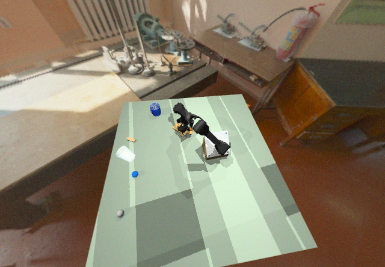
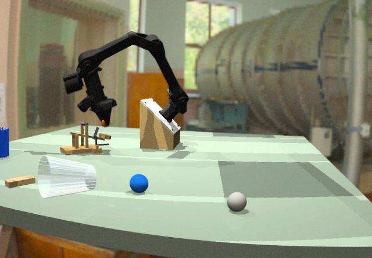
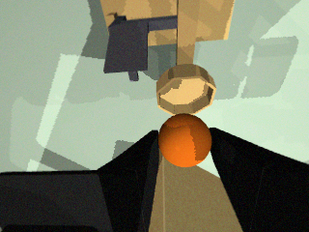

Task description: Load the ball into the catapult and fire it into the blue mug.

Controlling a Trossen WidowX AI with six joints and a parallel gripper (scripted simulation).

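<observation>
My gripper (image 2: 104, 122) (image 3: 182, 135) is shut on an orange ball (image 1: 190, 128) (image 2: 103, 123) (image 3: 184, 140). It holds the ball a little above the catapult's cup end. The wooden catapult (image 1: 177, 127) (image 2: 81, 149) stands on the table, partly hidden by the arm in the top view. Its round cup (image 3: 185, 92) looks empty and lies just ahead of the ball in the wrist view. The blue mug (image 1: 155, 109) (image 2: 4, 142) stands upright at the table's far left corner, cut by the frame edge in the exterior view.
A clear plastic cup (image 1: 125, 153) (image 2: 67, 177) lies on its side. A small wooden block (image 1: 131, 139) (image 2: 20, 181), a blue ball (image 1: 134, 174) (image 2: 139, 183) and a grey ball (image 1: 120, 213) (image 2: 236, 201) lie near it. The arm's wedge-shaped base block (image 2: 156, 129) stands right of the catapult.
</observation>
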